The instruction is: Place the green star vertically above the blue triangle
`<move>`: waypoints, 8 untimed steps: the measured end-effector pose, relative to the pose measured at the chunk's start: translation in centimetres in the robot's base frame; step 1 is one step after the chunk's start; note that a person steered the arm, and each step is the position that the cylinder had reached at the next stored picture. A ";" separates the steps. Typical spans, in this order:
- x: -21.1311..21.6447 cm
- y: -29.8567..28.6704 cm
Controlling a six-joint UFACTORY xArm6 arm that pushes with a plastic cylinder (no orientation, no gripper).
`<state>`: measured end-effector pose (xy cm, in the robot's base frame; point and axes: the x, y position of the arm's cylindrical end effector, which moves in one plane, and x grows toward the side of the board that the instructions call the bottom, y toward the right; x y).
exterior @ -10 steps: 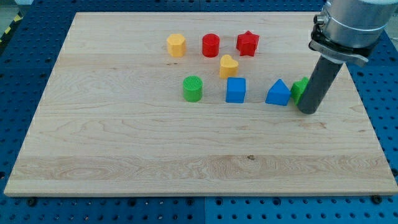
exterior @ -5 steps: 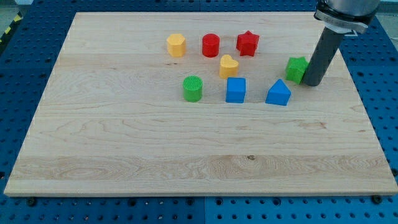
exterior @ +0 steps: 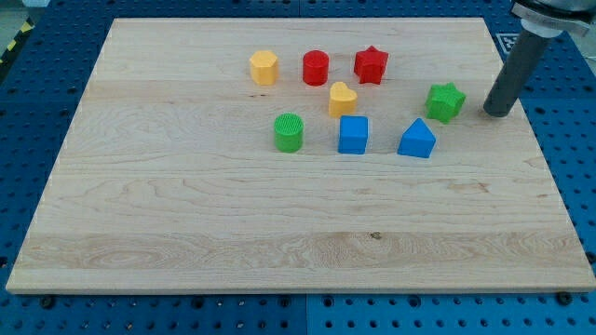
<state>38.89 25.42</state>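
A: What lies nearest the view's bottom?

B: Bare wood of the counter (exterior: 279, 251). Going up the view, the first blocks form a rough row: a green cylinder (exterior: 290, 132) on the view's left, a blue cube (exterior: 353, 135) in the middle, and the blue triangle (exterior: 417, 139) on the view's right.

A: And the green star?

B: The green star (exterior: 446, 101) sits above the blue triangle and a little to the view's right of it, near it but not touching.

A: Where is the tool?

B: It is a plain dark rod, so there is nothing on it to clench or release, and it grasps nothing. My tip (exterior: 499, 113) stands on the counter to the view's right of the green star, near it, with a clear strip of wood between them. It is about level with the star's lower edge.

A: Farther up?

B: A yellow heart (exterior: 342, 98) lies just above the blue cube. Beyond it runs the top row: a yellow hexagon-like block (exterior: 264, 67), a red cylinder (exterior: 316, 67) and a red star (exterior: 371, 64).
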 end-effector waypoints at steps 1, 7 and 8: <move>-0.2 -1.1; -2.9 -2.9; -9.2 -1.0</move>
<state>29.69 24.40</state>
